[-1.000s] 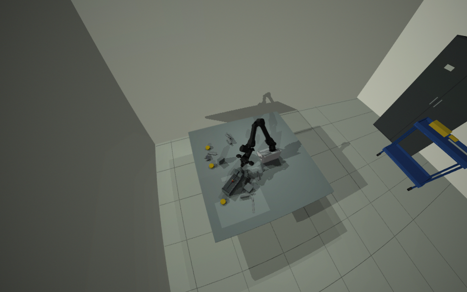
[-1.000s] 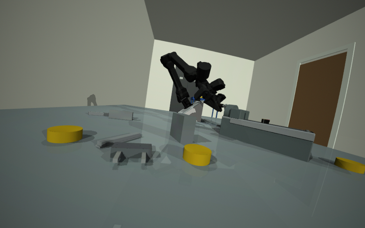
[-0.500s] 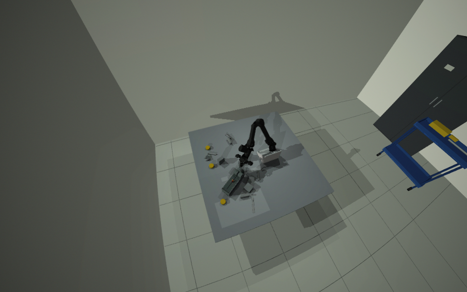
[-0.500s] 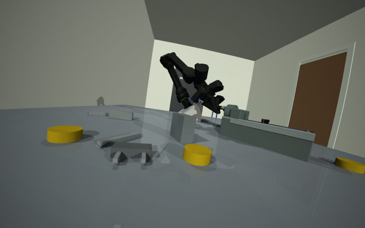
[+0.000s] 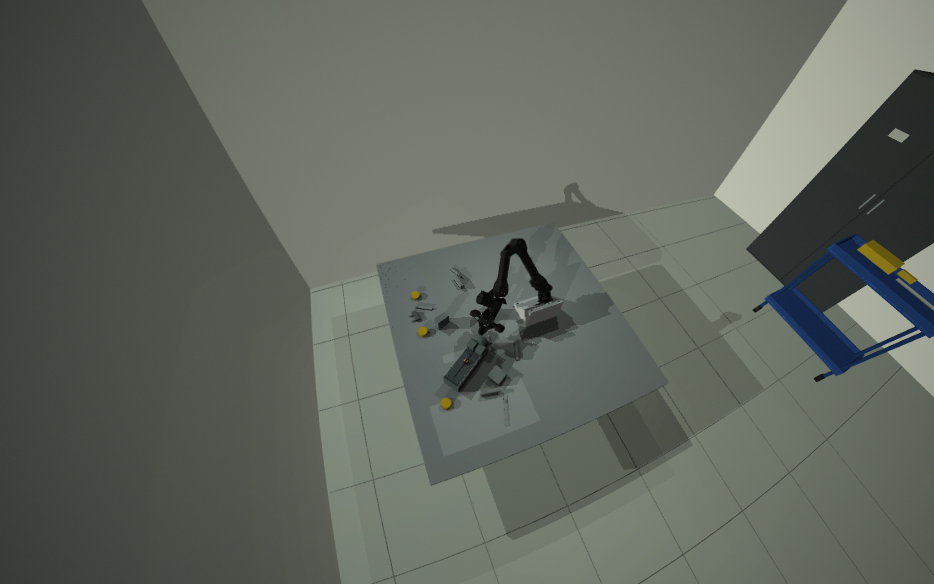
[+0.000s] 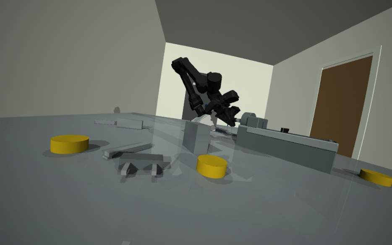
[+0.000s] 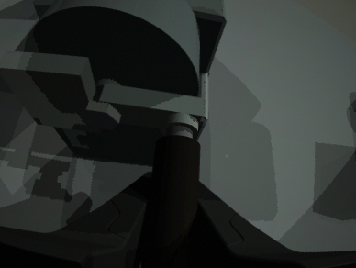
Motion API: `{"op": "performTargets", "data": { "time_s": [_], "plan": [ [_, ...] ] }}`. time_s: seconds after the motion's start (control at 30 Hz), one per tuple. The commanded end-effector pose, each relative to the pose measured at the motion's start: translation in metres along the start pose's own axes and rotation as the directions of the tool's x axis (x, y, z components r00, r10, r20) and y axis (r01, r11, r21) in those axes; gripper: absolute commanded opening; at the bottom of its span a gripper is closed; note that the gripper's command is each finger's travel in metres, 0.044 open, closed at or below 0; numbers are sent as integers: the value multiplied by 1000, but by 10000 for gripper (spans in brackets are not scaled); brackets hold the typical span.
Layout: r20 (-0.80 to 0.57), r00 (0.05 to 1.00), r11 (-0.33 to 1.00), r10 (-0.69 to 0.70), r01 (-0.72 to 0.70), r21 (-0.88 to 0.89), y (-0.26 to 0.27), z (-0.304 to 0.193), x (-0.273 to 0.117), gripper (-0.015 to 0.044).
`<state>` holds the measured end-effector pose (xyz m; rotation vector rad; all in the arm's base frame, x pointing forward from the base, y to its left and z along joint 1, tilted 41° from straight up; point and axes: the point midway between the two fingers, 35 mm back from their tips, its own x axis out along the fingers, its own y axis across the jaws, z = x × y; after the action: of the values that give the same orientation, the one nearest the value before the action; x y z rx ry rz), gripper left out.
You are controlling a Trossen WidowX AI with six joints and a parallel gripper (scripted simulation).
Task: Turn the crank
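Observation:
The grey crank machine (image 5: 457, 376) (image 6: 284, 153) stands on the table, long and low, with a round housing (image 6: 248, 118) (image 7: 115, 46) at its near-arm end. My gripper (image 5: 482, 331) (image 6: 233, 124) (image 7: 169, 183) is shut on the dark crank handle (image 7: 176, 158). The crank arm (image 7: 151, 98) runs left from the handle's pale collar in the wrist view, across the housing's dark face. The slide's red pointer (image 5: 466, 360) is a tiny spot near the middle of the track; a small dark block (image 6: 284, 130) shows above the rail. The brass zero marks cannot be made out, so the pointer's level against them cannot be told.
Yellow discs (image 5: 422, 331) (image 5: 446, 403) (image 6: 211, 166) (image 6: 69, 144) lie left of the machine and beyond its far end. A grey block (image 5: 443, 321) (image 6: 197, 137) stands left of the gripper. Another low block (image 5: 497, 375) and thin bars (image 5: 506, 409) lie right of the machine.

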<state>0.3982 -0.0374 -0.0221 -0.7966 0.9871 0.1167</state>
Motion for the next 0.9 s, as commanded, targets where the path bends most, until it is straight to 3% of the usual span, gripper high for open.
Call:
{"op": "performTargets", "data": {
  "time_s": [0.0, 0.87],
  "plan": [
    [-8, 1000, 1000, -1, 2, 4, 0, -7, 7, 0],
    [-9, 1000, 1000, -1, 1, 4, 18, -21, 21, 0]
  ]
}}
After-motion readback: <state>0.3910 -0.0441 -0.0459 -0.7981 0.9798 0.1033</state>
